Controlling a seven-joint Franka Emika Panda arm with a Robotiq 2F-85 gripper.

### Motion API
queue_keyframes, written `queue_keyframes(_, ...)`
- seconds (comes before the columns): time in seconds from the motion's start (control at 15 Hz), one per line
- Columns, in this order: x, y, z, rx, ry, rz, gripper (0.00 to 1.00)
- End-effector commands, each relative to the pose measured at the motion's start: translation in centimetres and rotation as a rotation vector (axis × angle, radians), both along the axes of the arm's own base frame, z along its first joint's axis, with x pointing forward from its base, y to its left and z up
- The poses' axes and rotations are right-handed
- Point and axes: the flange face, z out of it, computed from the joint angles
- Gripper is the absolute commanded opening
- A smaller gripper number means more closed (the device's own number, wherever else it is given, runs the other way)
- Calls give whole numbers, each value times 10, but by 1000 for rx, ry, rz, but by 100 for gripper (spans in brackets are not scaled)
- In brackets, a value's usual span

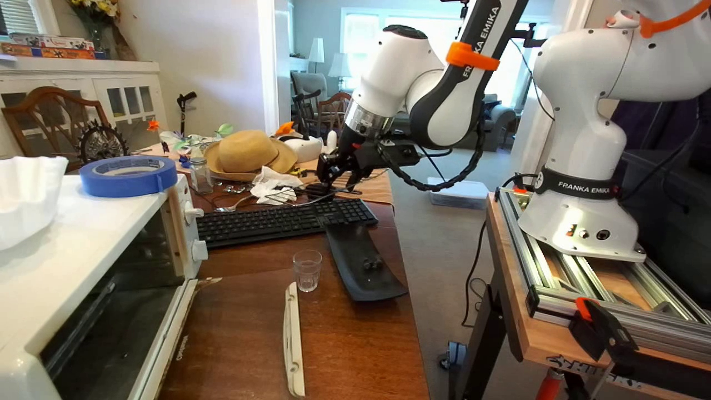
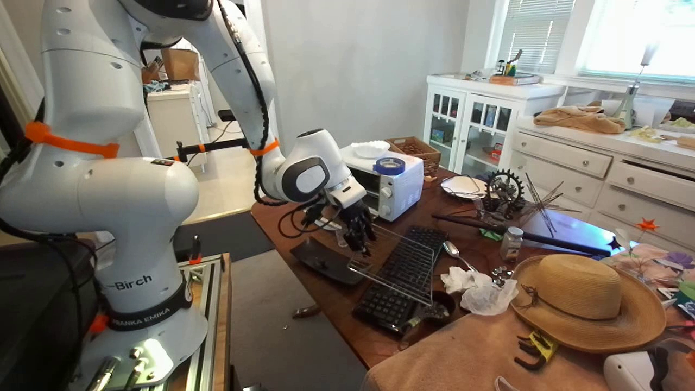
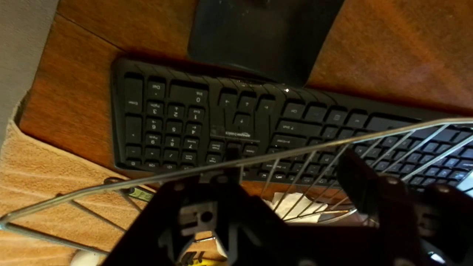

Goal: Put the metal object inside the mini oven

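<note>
The claw (image 3: 288, 157) hung near the keyboard (image 1: 278, 225), in from the edge of the desk (image 1: 355, 344) nearest the robot base (image 1: 577, 222). Its fingers (image 3: 356, 171) stood spread, with wires of the rack (image 2: 399, 265) showing between them; they seemed to be gripping the rack. The dark tray (image 1: 355, 247), which the task may or may not have meant, lay ungripped along that same edge, its end away from the keyboard reaching almost to the brink. The mini oven (image 2: 408, 187) stood across the desk, its front apparently open toward that edge.

The step in hand looked like taking or leaving the rack, which could not be told. Doing it well called for either a steady hold, or a straight withdrawal after letting go so that no crosswire hooked a finger. The tray, if it was meant, would ask for a pinch on its thin rim and a level lift; if not, it could stay where it lay. The tumbler (image 1: 307, 271) stood between tray and oven, so a carry needed height before crossing.
</note>
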Motion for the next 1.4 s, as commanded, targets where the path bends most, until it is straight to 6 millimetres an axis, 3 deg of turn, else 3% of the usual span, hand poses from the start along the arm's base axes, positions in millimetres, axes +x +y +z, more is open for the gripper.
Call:
queue_keyframes(0.0, -7, 8, 3, -52, -106, 0, 43)
queue_keyframes(0.4, -32, 34, 8, -48, -221, 53, 43)
queue_keyframes(0.47, -40, 41, 7, -37, -225, 84, 43)
queue_keyframes(0.53, -34, 56, 6, -30, -233, 113, 43)
queue_keyframes(0.93, -68, 107, -1, 17, -219, 369, 43)
queue_keyframes(1.13, -79, 112, -9, 30, -187, 403, 43)
queue_keyframes(1.2, -75, 116, -13, 8, -190, 391, 68)
queue_keyframes(1.33, -76, 115, -13, 10, -185, 393, 68)
